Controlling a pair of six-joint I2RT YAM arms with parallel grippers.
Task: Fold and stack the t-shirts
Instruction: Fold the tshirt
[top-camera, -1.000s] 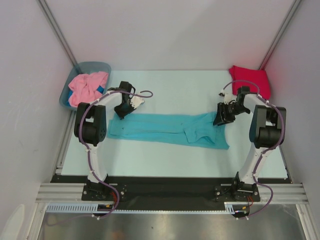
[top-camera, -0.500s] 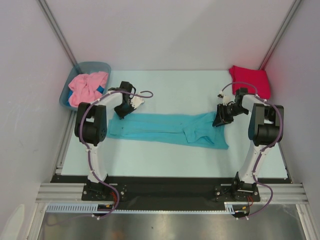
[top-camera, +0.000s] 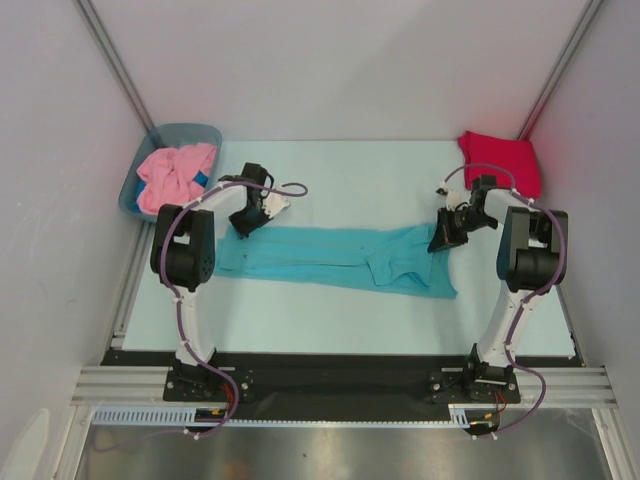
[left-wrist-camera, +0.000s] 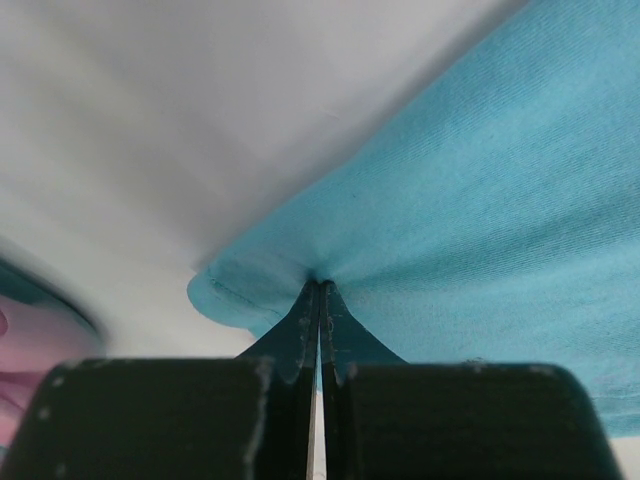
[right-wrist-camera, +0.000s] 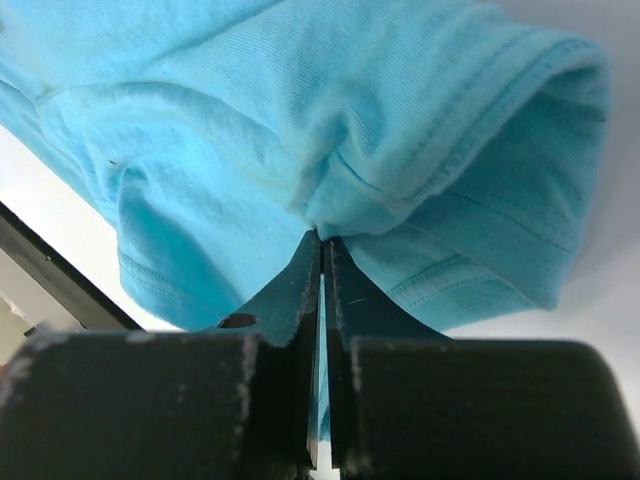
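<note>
Three tees: turquoise tee, crimson tee and pink tee all seen from top cam.
Turquoise tee, position: lay stretched as a long band across mid table, running L to R between the two arms. Mostly flat, but wider and rumpled toward R end, w/ a hem showing there.
L gripper: clenched on L end of turquoise tee. Wrist cam showed fingers pressed tight together w/ a pinch of cloth at the tips, right by a hemmed corner. Fabric puckered toward the pinch point.
R gripper: clenched on R end of turquoise tee, at far edge of the band. Wrist cam showed fingers closed w/ a fold of cloth nipped at the tips. A hemmed, sleeve-like opening bulged just above and to one side.
Crimson tee, position: sat as a compact bundle at far R corner of table, beyond R arm, well apart from turquoise tee. Quality of fold: cannot tell.
Pink tee, position: lay crumpled in tub, filling most of it. A bit of blue showed at its R side, identity unclear.
Tub: grey-blue, at far L corner against L wall, just beyond L arm's wrist.
Arms: both reached fwd from near edge, wrists turned inward and down to the cloth.
Table: pale surface, turquoise tee resting on it.
</note>
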